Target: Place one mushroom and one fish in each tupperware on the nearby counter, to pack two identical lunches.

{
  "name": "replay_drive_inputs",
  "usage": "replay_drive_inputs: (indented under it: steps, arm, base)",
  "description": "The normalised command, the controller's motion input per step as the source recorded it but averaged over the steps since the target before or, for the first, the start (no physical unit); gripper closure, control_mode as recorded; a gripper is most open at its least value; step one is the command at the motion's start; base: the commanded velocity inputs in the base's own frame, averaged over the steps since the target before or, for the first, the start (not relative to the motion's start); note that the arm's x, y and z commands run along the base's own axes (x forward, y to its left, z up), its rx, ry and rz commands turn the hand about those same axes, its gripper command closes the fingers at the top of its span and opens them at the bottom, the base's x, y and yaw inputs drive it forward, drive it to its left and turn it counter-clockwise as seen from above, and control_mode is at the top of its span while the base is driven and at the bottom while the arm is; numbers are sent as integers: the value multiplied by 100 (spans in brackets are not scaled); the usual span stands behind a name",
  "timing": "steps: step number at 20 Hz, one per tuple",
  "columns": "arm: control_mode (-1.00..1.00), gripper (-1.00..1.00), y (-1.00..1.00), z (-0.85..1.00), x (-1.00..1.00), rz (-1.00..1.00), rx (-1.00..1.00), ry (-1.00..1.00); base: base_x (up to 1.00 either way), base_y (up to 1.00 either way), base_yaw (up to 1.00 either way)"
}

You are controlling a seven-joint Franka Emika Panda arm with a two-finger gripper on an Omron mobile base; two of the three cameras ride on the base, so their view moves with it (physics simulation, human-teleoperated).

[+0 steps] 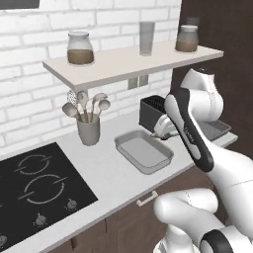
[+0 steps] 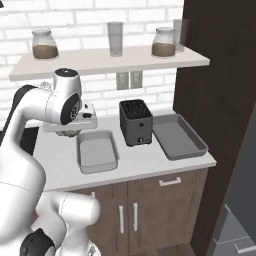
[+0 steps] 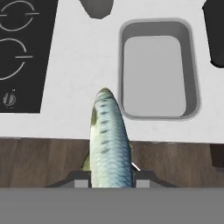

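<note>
Fish: lower centre of hand view, pinched between gripper fingers, nose toward tray at upper right. Judged light, stiff, slick-skinned; grip mid-body. Tray empty, on counter.

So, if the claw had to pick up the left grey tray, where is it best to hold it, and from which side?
Probably one long rim of the left tray, taken from above. The tray is shallow and lies flat on the counter, and its rim flares outward, giving a thin edge to pinch. The claw is currently shut on a fish, so that must be released first.
</note>
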Motion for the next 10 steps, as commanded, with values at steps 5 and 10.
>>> replay_drive_inputs:
  steps: [5,10]
  arm:
    - [-100,100,0,-32,-5,0,0,0]
    - [-100,100,-15,-70,13,0,0,-2]
  base:
    - [27,3,0]
    - [0,0,0]
